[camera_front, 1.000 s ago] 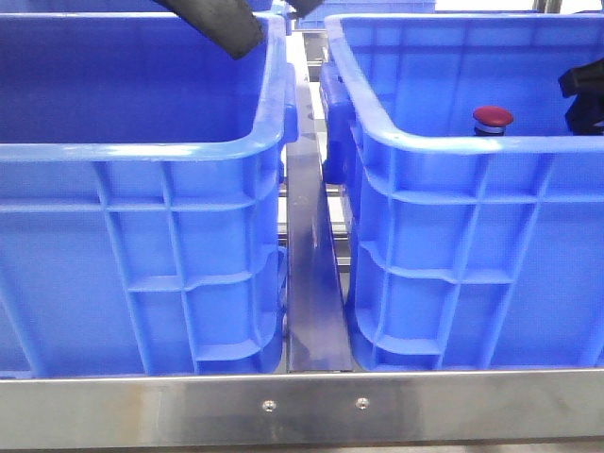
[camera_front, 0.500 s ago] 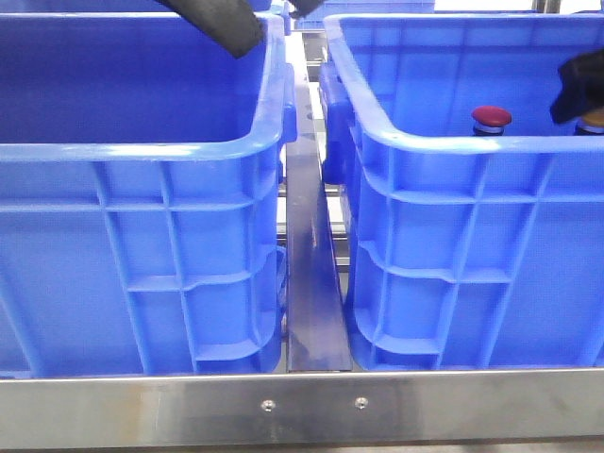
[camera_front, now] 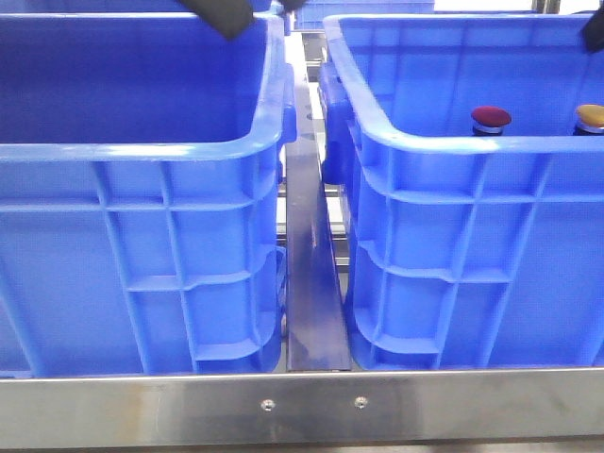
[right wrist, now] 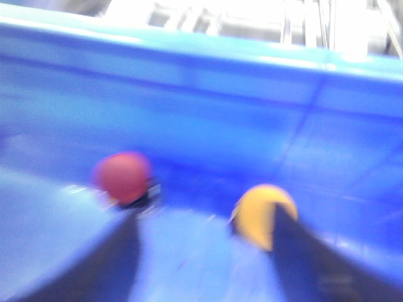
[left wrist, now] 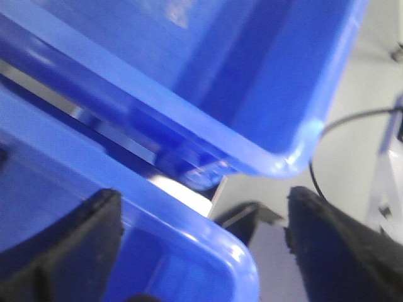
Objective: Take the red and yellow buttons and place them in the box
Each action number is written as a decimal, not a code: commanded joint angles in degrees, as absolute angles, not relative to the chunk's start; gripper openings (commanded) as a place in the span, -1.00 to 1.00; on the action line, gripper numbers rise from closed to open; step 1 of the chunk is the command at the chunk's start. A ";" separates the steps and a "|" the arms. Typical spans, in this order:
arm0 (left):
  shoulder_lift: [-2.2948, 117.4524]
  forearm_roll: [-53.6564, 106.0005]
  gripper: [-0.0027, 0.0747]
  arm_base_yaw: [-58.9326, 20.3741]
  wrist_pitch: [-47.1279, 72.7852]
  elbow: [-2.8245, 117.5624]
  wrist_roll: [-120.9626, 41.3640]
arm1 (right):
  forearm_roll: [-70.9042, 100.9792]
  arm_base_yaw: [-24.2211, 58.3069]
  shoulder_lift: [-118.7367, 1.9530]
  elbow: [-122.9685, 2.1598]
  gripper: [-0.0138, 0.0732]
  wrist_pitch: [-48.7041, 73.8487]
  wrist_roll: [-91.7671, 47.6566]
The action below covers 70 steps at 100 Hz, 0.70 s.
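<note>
The red button (camera_front: 491, 118) and the yellow button (camera_front: 592, 117) stand side by side inside the right blue box (camera_front: 425, 142), only their caps showing above its rim. The blurred right wrist view has the red button (right wrist: 123, 176) and the yellow button (right wrist: 261, 214) on the box floor. My right gripper (right wrist: 204, 229) hangs open above them, holding nothing, and one finger partly covers the yellow cap. A dark bit of it shows at the front view's top right edge. My left gripper (left wrist: 201, 251) is open over a box corner rim (left wrist: 214, 239).
A second blue crate (camera_front: 142, 151) stands on the left, with my left arm (camera_front: 222, 14) above its far right corner. A metal rail (camera_front: 311, 283) runs between the crates and a metal bar (camera_front: 302, 406) crosses the front. A black cable (left wrist: 352, 119) lies past the crates.
My right gripper has risen up and to the right, leaving the yellow button beside the red one. The left arm has lifted slightly.
</note>
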<state>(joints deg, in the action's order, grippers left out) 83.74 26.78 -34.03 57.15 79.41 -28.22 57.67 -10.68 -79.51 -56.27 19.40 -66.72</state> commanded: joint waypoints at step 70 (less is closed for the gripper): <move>66.32 14.51 -0.98 -11.72 39.10 63.88 -14.62 | 57.85 -10.87 -49.59 -44.05 -0.91 27.10 -67.09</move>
